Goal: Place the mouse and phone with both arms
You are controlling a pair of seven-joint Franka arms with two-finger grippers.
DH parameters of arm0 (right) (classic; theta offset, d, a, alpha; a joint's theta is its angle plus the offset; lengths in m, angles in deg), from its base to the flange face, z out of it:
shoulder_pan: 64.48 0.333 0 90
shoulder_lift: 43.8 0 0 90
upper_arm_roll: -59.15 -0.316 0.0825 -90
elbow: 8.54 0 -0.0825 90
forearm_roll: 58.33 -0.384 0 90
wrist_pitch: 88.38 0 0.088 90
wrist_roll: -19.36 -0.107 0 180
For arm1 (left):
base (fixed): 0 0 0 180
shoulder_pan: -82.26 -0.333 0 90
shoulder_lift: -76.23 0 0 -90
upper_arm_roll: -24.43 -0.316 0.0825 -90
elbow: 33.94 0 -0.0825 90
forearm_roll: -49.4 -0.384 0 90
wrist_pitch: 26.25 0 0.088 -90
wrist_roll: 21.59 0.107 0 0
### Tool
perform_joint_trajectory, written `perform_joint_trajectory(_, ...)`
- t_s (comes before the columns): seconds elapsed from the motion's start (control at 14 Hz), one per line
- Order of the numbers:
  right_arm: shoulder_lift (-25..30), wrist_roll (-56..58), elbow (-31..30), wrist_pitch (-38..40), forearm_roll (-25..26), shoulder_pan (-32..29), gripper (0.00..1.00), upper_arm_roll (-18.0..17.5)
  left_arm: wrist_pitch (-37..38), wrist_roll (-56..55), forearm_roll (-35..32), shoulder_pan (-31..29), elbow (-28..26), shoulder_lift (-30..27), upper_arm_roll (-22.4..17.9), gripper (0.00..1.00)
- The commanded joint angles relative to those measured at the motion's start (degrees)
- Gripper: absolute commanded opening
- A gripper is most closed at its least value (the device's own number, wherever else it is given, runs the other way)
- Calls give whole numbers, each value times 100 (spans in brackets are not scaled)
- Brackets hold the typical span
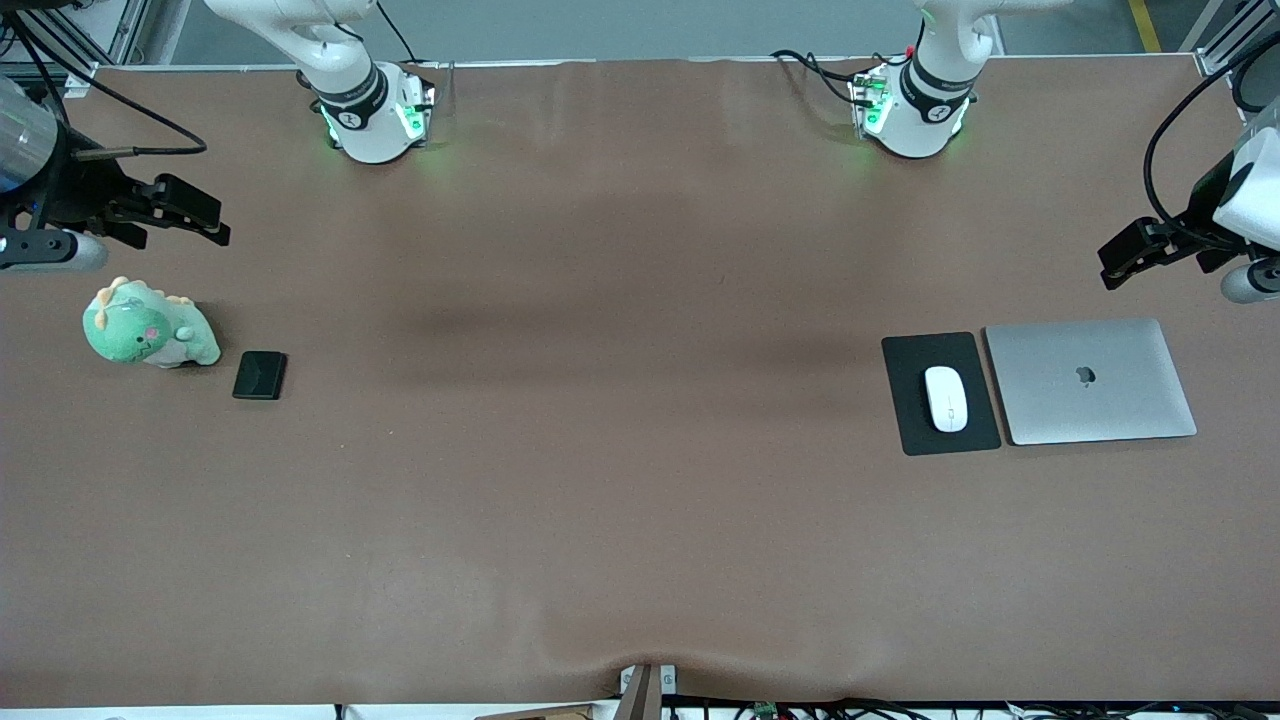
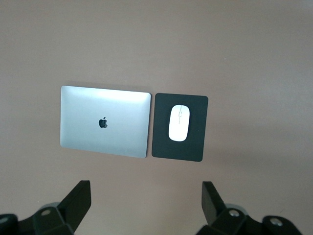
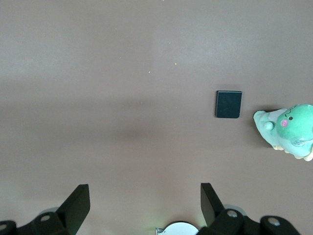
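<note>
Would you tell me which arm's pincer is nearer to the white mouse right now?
The left. The left pincer hangs open over the table's left-arm end, near the mouse on its mouse pad. The right pincer hangs open at the right arm's end.

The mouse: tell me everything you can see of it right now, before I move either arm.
The mouse is a small white oval with a smooth, glossy-looking shell and a thin grey centre line. It lies flat, top up, on the black mouse pad, fully inside the pad's edges, toward the left arm's end of the table. A closed silver laptop lies beside the pad, not touching the mouse. Only the pad touches it; the left pincer hangs open in the air, apart from it.
</note>
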Motion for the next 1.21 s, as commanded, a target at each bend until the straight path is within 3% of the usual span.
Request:
perform_joint_trajectory(0.0,65,-20,-4,32,-36,-10,100,21,34,151,98,-9,-38,-129,3,100)
perform_joint_trajectory(1.14,66,270,-4,76,43,-36,100,73,131,177,98,-9,173,-94,3,100)
